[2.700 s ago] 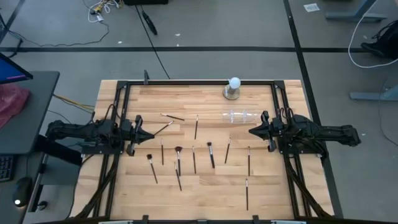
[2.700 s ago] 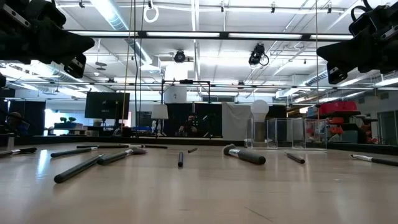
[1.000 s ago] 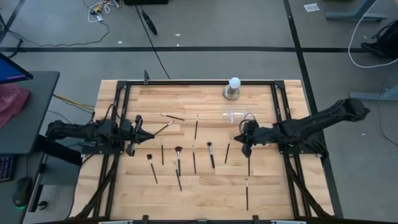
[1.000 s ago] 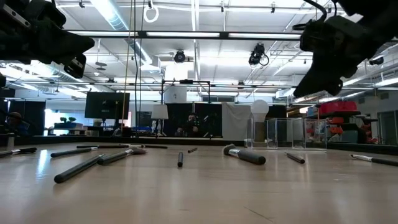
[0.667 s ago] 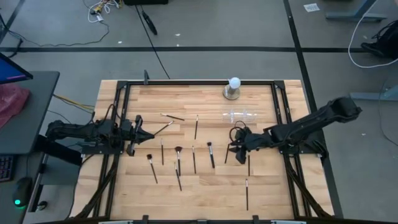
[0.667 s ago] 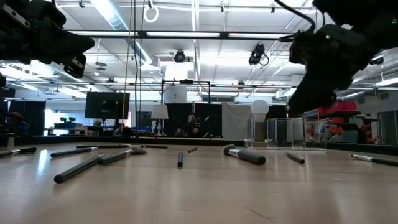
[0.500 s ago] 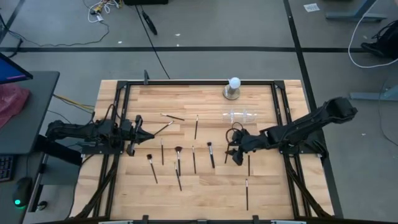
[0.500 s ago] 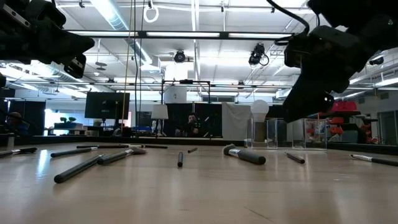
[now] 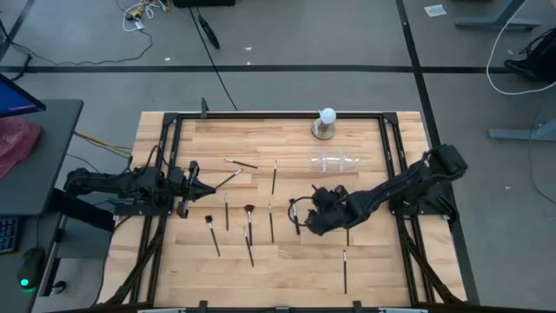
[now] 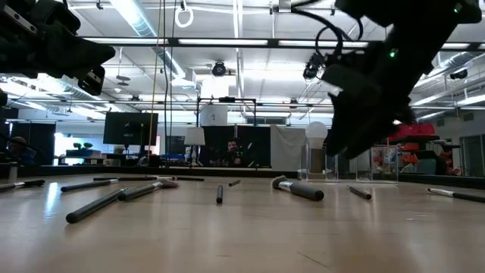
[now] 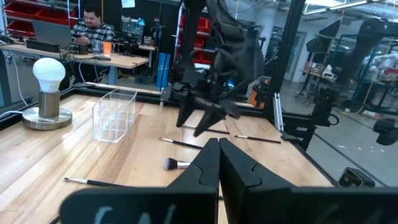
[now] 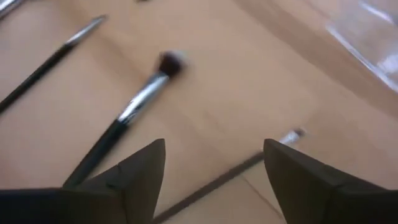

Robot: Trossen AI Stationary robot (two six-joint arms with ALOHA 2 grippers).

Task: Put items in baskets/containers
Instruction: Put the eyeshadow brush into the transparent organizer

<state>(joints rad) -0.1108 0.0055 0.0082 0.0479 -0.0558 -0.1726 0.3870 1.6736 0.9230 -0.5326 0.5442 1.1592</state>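
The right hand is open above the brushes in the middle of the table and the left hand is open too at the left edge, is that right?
Not quite. The left hand is shut: the left wrist view shows its two fingers pressed together. The rest holds: the right hand is open above the brushes in the middle of the table, and the left one waits at the left edge.

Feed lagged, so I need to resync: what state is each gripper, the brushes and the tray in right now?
Right gripper: open, empty, above the brush with the silver ferrule.
Left gripper: shut, empty, parked at the table's left side.
Brushes: lying flat, scattered on the table.
Clear tray: upright, no brush seen inside.
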